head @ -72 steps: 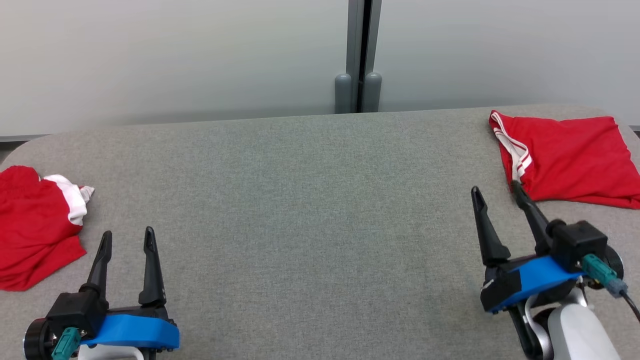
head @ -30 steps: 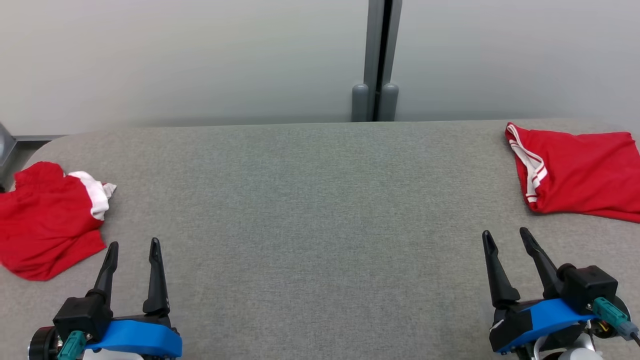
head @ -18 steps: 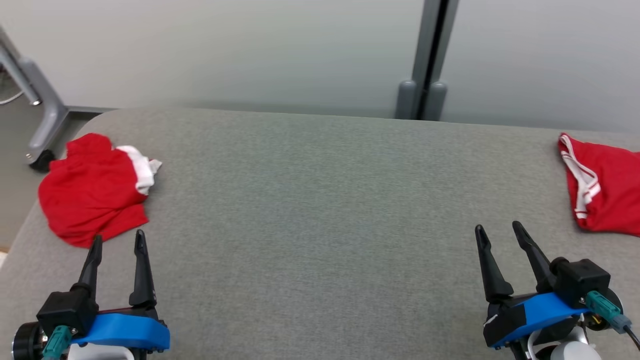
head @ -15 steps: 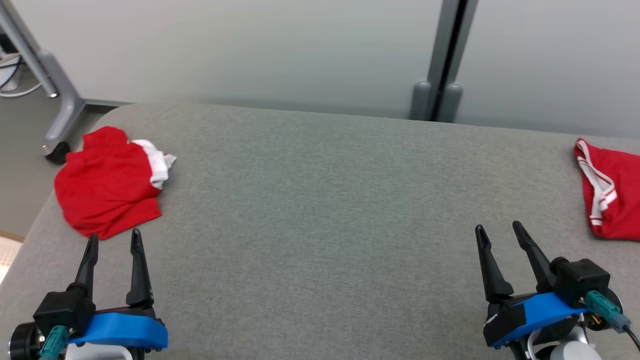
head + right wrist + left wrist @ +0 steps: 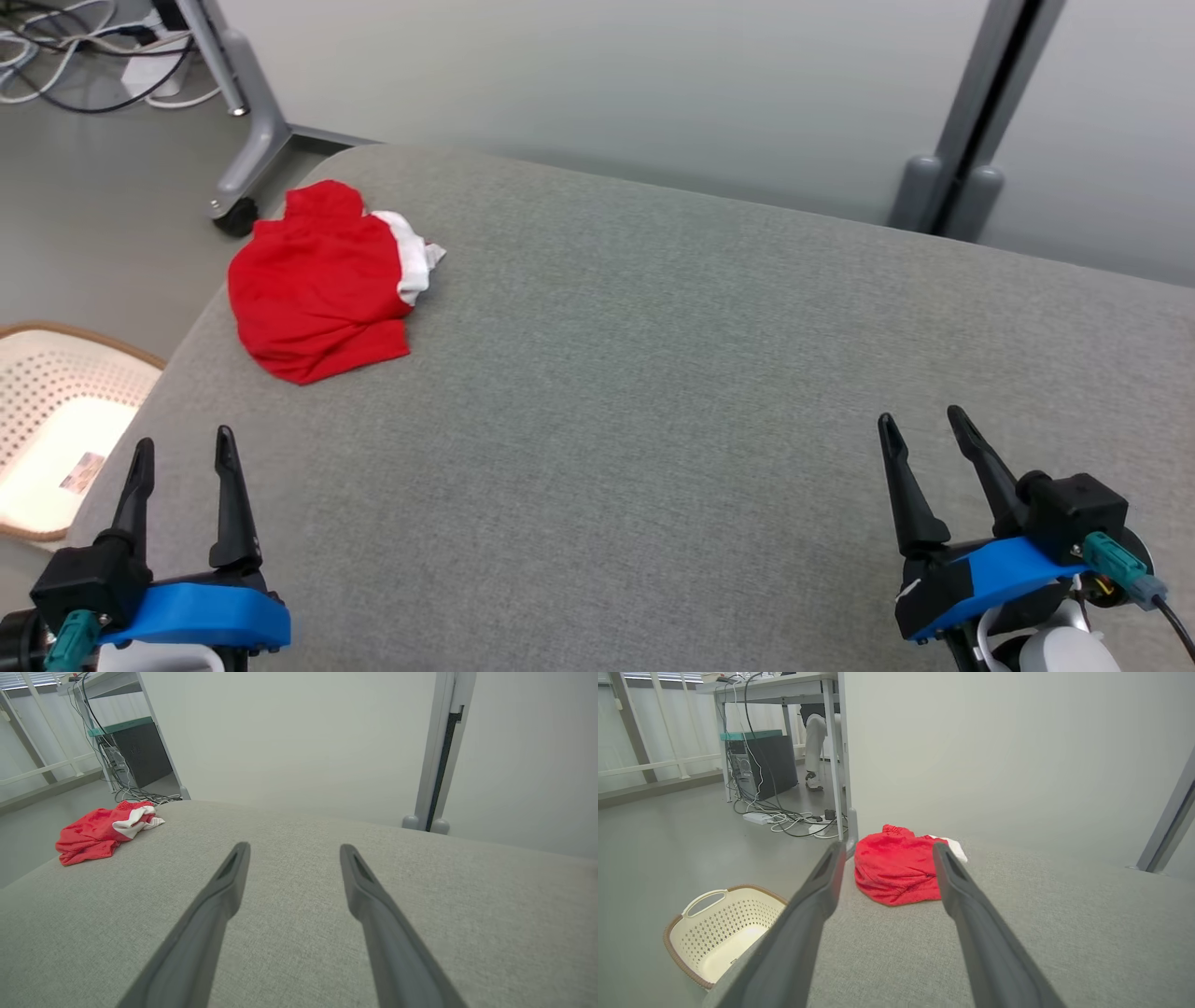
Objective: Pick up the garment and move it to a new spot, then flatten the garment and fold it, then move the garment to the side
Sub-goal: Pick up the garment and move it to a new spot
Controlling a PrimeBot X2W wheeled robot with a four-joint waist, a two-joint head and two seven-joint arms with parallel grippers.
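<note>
The garment lies in a crumpled heap straight ahead of the left jaws and well apart from them, near the far left corner of the counter. It is red with a white band. It is bunched so tightly that I cannot tell its shape or which part is which. Seen along the left arm, the garment sits between the 2 fingers, and one of them covers its edge on the white side. From the right jaws it is far off to the left and ahead.

Both pairs of jaws stand wide open and hold nothing. They hover over bare grey cloth at the near corners. The bottom edge cuts off the right arm.

Left of the left jaws, down on the floor, stands a cream basket with a brown rim, partly cut off by the frame. A small sticker lies inside it, too small to read. I can read no writing anywhere.

Beyond the garment are a wheeled desk leg, loose cables and a dark computer tower. A person's leg is under the desk, hidden above the thigh. A grey post rises ahead of the right jaws.
</note>
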